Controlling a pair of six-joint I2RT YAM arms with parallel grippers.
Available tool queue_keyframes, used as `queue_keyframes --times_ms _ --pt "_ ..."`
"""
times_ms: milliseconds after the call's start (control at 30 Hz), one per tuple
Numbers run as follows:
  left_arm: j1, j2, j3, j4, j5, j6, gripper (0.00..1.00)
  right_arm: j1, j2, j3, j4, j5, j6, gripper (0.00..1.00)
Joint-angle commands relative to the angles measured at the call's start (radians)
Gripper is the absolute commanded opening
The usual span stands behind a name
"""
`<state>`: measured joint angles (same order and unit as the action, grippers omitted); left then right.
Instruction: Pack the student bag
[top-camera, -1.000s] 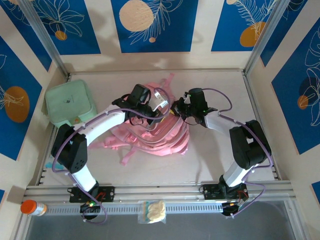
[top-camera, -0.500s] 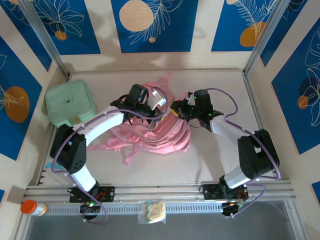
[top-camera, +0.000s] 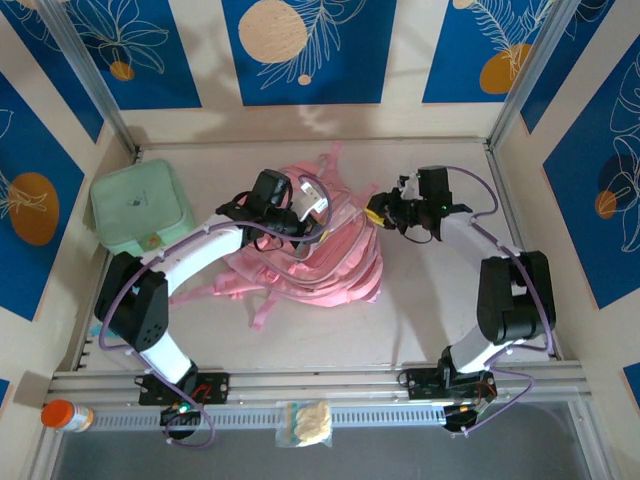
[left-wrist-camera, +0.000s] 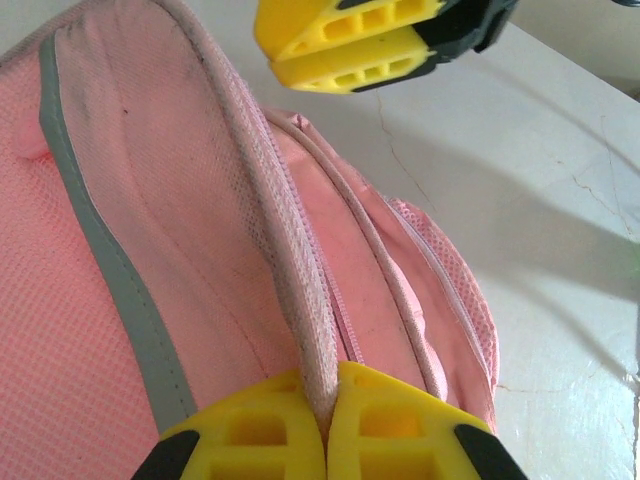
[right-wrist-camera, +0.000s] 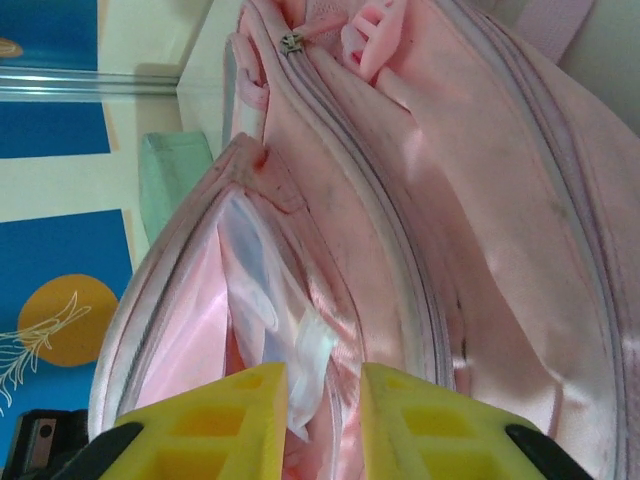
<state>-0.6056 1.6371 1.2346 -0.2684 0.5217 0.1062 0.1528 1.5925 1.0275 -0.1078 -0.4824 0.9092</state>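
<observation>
Left tool (left-wrist-camera: 325, 405) clamped the bag (left-wrist-camera: 200, 230) rim; right tool (right-wrist-camera: 322, 395) stood narrowly parted, empty. Risk: rim fabric might slip free, and the opening would fall shut.

Around me: cream walls with blue leaf-print panels (top-camera: 210, 60); pale beige tabletop (top-camera: 430, 310) below; silver aluminium rail (top-camera: 320, 379) by my bases.

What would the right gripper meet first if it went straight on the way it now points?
Most likely the student bag: the right gripper points into its open mouth, at the pale lining there, though depth is unclear.
</observation>
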Motion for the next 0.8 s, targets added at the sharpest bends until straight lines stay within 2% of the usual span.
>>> queue_keyframes --times_ms 0,67,167,333,400,533,633,700,767 --pt "0.003 -0.053 0.011 0.062 0.100 0.037 0.00 0.003 0.047 0.062 -0.021 -0.085 -0.027 0.24" --pt "0.002 -0.054 0.015 0.063 0.113 0.035 0.00 0.013 0.075 0.080 -0.001 -0.109 -0.013 0.24" --pt "0.001 -0.057 0.019 0.067 0.110 0.033 0.00 0.034 0.112 0.121 -0.017 -0.110 -0.016 0.17" --pt "0.003 -0.054 0.029 0.061 0.111 0.033 0.00 0.041 0.134 0.138 -0.015 -0.116 -0.007 0.18" --pt "0.002 -0.056 0.028 0.059 0.108 0.035 0.00 0.036 0.134 0.156 -0.083 -0.075 -0.039 0.25" --pt "0.001 -0.059 0.022 0.057 0.109 0.032 0.00 -0.005 0.106 0.136 -0.053 -0.085 -0.023 0.35" --pt "0.003 -0.063 0.007 0.089 0.066 -0.011 0.00 0.010 0.115 0.182 -0.176 -0.031 -0.092 0.37" --pt "0.000 -0.063 -0.009 0.146 0.033 -0.087 0.00 0.036 0.083 0.154 -0.142 -0.051 -0.113 0.37" --pt "-0.007 -0.051 -0.011 0.197 0.015 -0.157 0.00 0.059 0.011 0.088 -0.085 -0.012 -0.129 0.38"
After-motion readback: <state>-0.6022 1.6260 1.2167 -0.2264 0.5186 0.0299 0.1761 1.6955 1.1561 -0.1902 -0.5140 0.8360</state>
